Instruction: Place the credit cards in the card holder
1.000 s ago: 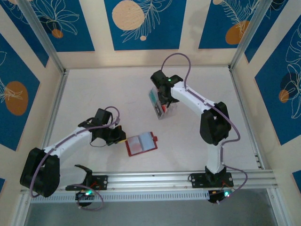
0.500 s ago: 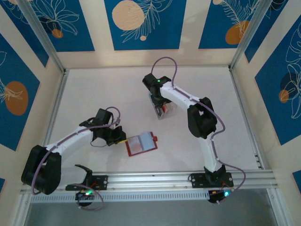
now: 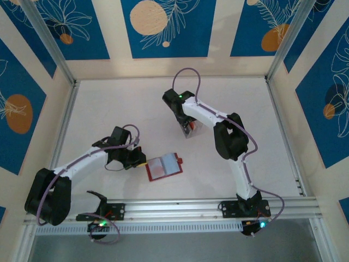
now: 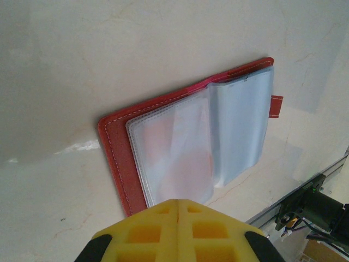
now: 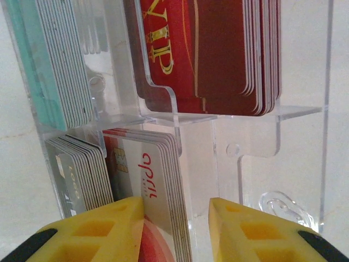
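Four stacks of credit cards (image 5: 218,54) stand on edge in a clear plastic box (image 5: 327,82) with rigid, glossy dividers. Beyond the right gripper (image 5: 177,218) sit a teal stack (image 5: 49,65) to the left and a dark red stack (image 5: 163,60) with gold lettering to the right. A grey stack (image 5: 76,174) lies just outside its left finger (image 5: 103,229). A white-and-red stack (image 5: 152,180) stands between the yellow, waffle-patterned fingers. These are partly spread: the left one lies against the stack, and the right finger (image 5: 251,229) is apart from it, so nothing is gripped.

Just ahead of the left gripper (image 4: 179,226) the card holder (image 4: 117,158) lies open on the pale table (image 4: 109,54). It is red and leather-look with white stitching, soft cloudy clear pockets (image 4: 240,125) and a little red tab (image 4: 276,106) at its far edge. I cannot tell whether the pockets hold a card. This gripper's pads are pressed together on nothing.
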Controlling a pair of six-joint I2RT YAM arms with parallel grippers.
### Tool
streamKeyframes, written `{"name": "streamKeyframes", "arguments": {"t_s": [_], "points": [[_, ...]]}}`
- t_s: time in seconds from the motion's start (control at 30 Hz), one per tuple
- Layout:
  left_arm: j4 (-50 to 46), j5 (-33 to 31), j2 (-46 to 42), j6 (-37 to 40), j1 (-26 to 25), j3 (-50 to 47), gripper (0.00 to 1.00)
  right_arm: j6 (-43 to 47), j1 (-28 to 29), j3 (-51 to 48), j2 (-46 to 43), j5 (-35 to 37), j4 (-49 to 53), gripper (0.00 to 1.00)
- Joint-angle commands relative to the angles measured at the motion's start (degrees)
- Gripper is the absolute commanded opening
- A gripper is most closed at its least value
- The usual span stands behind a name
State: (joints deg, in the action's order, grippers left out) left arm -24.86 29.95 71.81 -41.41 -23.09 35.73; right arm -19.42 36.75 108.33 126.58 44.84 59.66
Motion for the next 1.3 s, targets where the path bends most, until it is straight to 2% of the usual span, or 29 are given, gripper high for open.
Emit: {"name": "streamKeyframes", "arguments": {"t_s": [0.0,0.27,0.9,1.27], "points": [[0.3,0.7,0.0,0.5,0.7,-0.5,0.01,0.7,0.1,1.0,0.6,3.3,1.7,0.36],[1.0,0.9,0.2,0.2,0.7,-1.2,0.01,2.1,0.3,2.4,-0.3,5.3,2.6,0.35],[1.7,1.0,0.5,-0.1,0.7,-1.7,0.01,4.1,0.0,3.1,-2.3,3.2,3.2,0.10],[1.8,0.9,0.7,0.0,0.7,-1.5,0.01,6.3,0.4,6.2,-3.5,-3.4,6.2,0.01]]}}
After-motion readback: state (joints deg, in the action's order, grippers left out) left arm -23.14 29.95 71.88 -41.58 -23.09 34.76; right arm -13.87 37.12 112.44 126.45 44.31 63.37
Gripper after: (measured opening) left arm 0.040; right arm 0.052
